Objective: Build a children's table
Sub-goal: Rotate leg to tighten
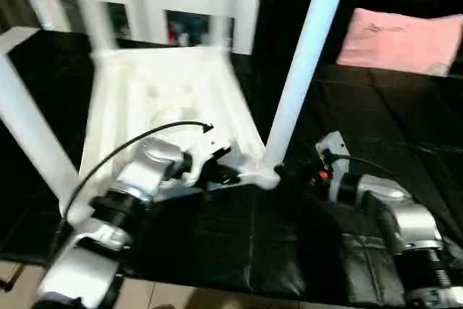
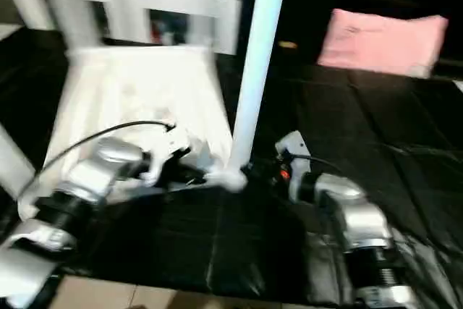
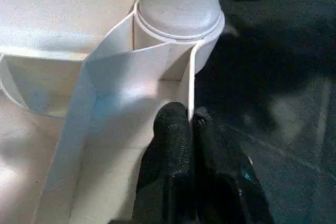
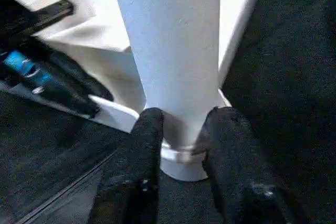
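My left gripper [image 3: 191,121] pinches the rim wall of the upturned tabletop [image 1: 166,99], while my right gripper [image 4: 181,124] clasps the base of a leg [image 1: 304,63] standing in the corner socket [image 3: 181,22] nearest me. Another leg [image 1: 32,132] stands at the tabletop's nine o'clock, so I judge at least two fitted; the far corners are too blurred to count. A pink pillow [image 1: 401,41] lies well clear at two o'clock and a white cabinet [image 1: 145,5] at twelve; nothing blocks me.
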Robot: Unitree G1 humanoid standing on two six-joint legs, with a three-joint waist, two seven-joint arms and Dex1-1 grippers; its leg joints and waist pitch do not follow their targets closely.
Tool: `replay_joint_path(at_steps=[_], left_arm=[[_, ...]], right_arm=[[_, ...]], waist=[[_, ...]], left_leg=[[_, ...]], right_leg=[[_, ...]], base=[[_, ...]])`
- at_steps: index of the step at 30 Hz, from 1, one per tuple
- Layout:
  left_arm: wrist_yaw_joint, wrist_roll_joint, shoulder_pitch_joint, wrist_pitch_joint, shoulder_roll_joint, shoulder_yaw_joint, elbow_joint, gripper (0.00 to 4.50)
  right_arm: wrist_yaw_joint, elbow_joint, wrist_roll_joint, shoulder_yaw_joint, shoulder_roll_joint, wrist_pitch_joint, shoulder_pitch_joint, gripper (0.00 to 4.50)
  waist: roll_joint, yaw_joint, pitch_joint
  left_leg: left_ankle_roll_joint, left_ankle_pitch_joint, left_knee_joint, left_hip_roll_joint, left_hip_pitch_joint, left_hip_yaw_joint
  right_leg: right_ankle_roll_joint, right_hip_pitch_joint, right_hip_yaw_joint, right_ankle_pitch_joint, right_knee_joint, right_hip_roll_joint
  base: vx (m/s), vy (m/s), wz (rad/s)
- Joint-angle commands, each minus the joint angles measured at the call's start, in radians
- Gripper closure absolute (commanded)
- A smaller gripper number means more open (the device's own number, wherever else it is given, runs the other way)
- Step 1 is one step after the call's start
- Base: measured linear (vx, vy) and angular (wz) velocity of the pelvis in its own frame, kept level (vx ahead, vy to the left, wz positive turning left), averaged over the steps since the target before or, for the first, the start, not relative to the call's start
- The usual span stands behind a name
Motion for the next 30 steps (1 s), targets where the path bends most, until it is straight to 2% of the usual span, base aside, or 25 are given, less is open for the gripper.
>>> replay_joint_path(at_steps=[1,2,4,5,7,9,11,12,14,16,17,19,20,24,25,30], left_arm=[[0.07,-0.054,-0.03,0.026,-0.117,-0.007,-0.046,4.5],[0.07,-0.054,-0.03,0.026,-0.117,-0.007,-0.046,4.5],[0.102,-0.055,-0.034,0.038,-0.135,0.005,-0.044,4.5],[0.181,-0.051,-0.043,0.056,-0.177,0.033,-0.035,4.5],[0.211,-0.05,-0.046,0.064,-0.192,0.044,-0.034,4.5],[0.234,-0.051,-0.051,0.075,-0.207,0.054,-0.034,4.5],[0.241,-0.047,-0.053,0.076,-0.208,0.055,-0.034,4.5],[0.243,-0.046,-0.053,0.077,-0.208,0.056,-0.034,4.5],[0.247,-0.039,-0.052,0.077,-0.202,0.055,-0.036,4.5],[0.24,-0.03,-0.046,0.066,-0.179,0.049,-0.04,4.5],[0.237,-0.03,-0.045,0.064,-0.174,0.05,-0.04,4.5],[0.231,-0.033,-0.04,0.063,-0.163,0.055,-0.043,4.5],[0.213,-0.029,-0.031,0.059,-0.146,0.054,-0.051,4.5],[0.175,-0.018,-0.008,0.049,-0.097,0.037,-0.066,4.5],[0.175,-0.018,-0.007,0.049,-0.096,0.037,-0.066,4.5],[0.128,-0.011,0.008,0.034,-0.033,0.025,-0.076,4.5]], right_arm=[[-0.067,-0.015,-0.007,0.086,0.116,0.049,-0.036,3.46],[-0.067,-0.015,-0.007,0.086,0.116,0.049,-0.036,3.54],[-0.107,-0.015,-0.014,0.085,0.142,0.057,-0.042,3.64],[-0.208,-0.008,-0.03,0.071,0.203,0.077,-0.062,3.83],[-0.248,-0.005,-0.036,0.065,0.226,0.084,-0.07,3.95],[-0.303,0.001,-0.037,0.05,0.259,0.091,-0.082,4.04],[-0.328,0.008,-0.049,0.051,0.262,0.093,-0.085,4.16],[-0.33,0.009,-0.05,0.049,0.262,0.094,-0.085,4.16],[-0.33,0.007,-0.046,0.039,0.26,0.102,-0.082,4.16],[-0.306,-0.009,-0.049,0.046,0.23,0.091,-0.07,4.01],[-0.3,-0.011,-0.052,0.049,0.222,0.086,-0.067,3.82],[-0.283,-0.02,-0.057,0.043,0.21,0.09,-0.061,3.71],[-0.262,-0.036,-0.059,0.044,0.191,0.086,-0.051,3.59],[-0.218,-0.056,-0.061,0.061,0.128,0.069,-0.03,3.29],[-0.217,-0.057,-0.061,0.061,0.127,0.069,-0.03,3.16],[-0.096,-0.096,-0.04,0.08,0.036,0.052,-0.004,2.73]], waist=[[-0.002,0.009,-0.062],[-0.001,0.005,-0.064],[0.001,0.004,-0.063],[-0.001,0.002,-0.063],[0.0,0.0,-0.069],[0.003,-0.002,-0.07],[0.003,0.007,-0.073],[0.006,0.012,-0.069],[0.007,0.017,-0.07],[0.01,0.02,-0.07],[0.008,0.021,-0.069],[0.012,0.023,-0.067],[0.008,0.024,-0.067],[0.01,0.025,-0.066],[0.006,0.025,-0.065],[0.003,0.024,-0.062]], left_leg=[[0.045,-0.193,-0.059,0.014,-0.002,-0.007],[0.04,-0.187,-0.06,0.015,-0.005,-0.01],[0.046,-0.19,-0.06,0.015,-0.002,-0.009],[0.048,-0.186,-0.061,0.016,-0.003,-0.007],[0.045,-0.167,-0.062,0.017,-0.007,-0.01],[0.059,-0.151,-0.061,0.02,-0.007,-0.009],[0.059,-0.117,-0.061,0.021,-0.001,-0.006],[0.065,-0.115,-0.063,0.022,-0.002,-0.005],[0.065,-0.111,-0.064,0.024,-0.003,-0.005],[0.063,-0.106,-0.064,0.025,-0.004,-0.006],[0.06,-0.111,-0.065,0.025,-0.004,-0.006],[0.053,-0.133,-0.065,0.023,-0.003,-0.005],[0.052,-0.136,-0.066,0.022,-0.004,-0.005],[0.046,-0.149,-0.066,0.024,-0.002,-0.006],[0.046,-0.151,-0.067,0.024,-0.003,-0.005],[0.051,-0.173,-0.066,0.021,-0.004,-0.006]], right_leg=[[-0.08,0.049,0.047,-0.453,-0.107,-0.08],[-0.092,0.05,0.045,-0.437,-0.103,-0.081],[-0.091,0.048,0.047,-0.434,-0.106,-0.082],[-0.092,0.048,0.049,-0.42,-0.104,-0.08],[-0.108,0.054,0.05,-0.368,-0.095,-0.081],[-0.129,0.05,0.055,-0.31,-0.091,-0.083],[-0.155,0.048,0.06,-0.231,-0.08,-0.08],[-0.161,0.05,0.062,-0.22,-0.081,-0.081],[-0.161,0.053,0.062,-0.206,-0.078,-0.083],[-0.163,0.055,0.063,-0.182,-0.075,-0.083],[-0.161,0.056,0.063,-0.184,-0.076,-0.084],[-0.153,0.057,0.063,-0.213,-0.082,-0.084],[-0.147,0.058,0.063,-0.224,-0.083,-0.084],[-0.13,0.055,0.063,-0.265,-0.086,-0.085],[-0.129,0.055,0.063,-0.269,-0.087,-0.085],[-0.109,0.054,0.06,-0.328,-0.093,-0.085]], base=[[0.0,0.0,0.0],[0.0,0.0,0.0],[0.0,0.0,0.0],[0.0,0.0,0.0],[0.0,0.0,0.0],[0.0,0.0,0.0],[0.0,0.0,0.0],[0.0,0.0,0.0],[0.0,0.0,0.0],[0.0,0.0,0.0],[0.0,0.0,0.0],[0.0,0.0,0.0],[0.0,0.0,0.0],[0.0,0.0,0.0],[0.0,0.0,0.0],[0.0,0.0,0.0]])
